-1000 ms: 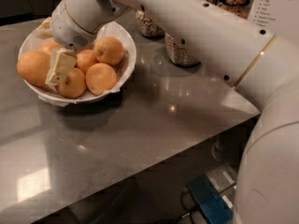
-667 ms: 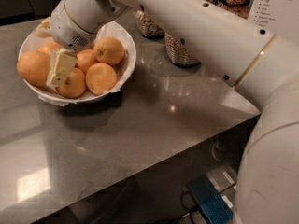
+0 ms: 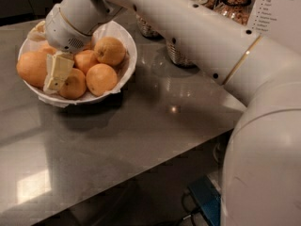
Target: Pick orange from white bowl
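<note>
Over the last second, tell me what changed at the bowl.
The arm shifted and the claw opened slightly. The claw remains low in the white bowl, right beside the orange. All the fruit lies as before.

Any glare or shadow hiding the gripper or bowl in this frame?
Camera view: no; glare sits on the table, a bright patch at lower left and a small spot mid-table; the white bowl throws a dark shadow forward; the gripper, down among the bowl's oranges, is evenly lit.
</note>
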Available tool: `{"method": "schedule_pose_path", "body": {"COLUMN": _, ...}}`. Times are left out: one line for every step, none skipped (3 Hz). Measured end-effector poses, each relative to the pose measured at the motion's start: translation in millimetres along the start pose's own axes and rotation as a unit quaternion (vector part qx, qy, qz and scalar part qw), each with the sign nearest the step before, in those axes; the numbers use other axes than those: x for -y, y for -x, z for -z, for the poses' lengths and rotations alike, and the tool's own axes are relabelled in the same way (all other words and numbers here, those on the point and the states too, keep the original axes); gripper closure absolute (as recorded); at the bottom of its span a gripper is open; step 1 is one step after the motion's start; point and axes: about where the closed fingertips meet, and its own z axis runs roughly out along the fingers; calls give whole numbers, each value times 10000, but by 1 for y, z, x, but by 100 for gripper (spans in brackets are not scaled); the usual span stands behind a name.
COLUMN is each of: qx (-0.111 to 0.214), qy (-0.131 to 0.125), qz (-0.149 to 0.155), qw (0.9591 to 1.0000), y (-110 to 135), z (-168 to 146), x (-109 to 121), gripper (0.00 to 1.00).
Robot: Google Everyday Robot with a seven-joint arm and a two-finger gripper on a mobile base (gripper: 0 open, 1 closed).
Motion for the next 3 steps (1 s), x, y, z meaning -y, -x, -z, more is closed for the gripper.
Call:
{"method": "schedule_pose_path", "body": {"qx": 0, "qy": 0, "qz": 0, "qw": 10000, "y": 0, "z": 0, "x": 0, "gripper": 10}}
{"method": "schedule_pose_path", "body": {"qx": 2, "qy": 2, "qz": -2, "qw": 10000, "y": 0, "z": 0, "x": 0, "gripper": 10}}
{"method": "schedule_pose_path", "body": {"qx": 146, "qy": 135, "qz": -133, "qw": 9997, "y": -9, "z": -13, "x": -3, "gripper": 10}}
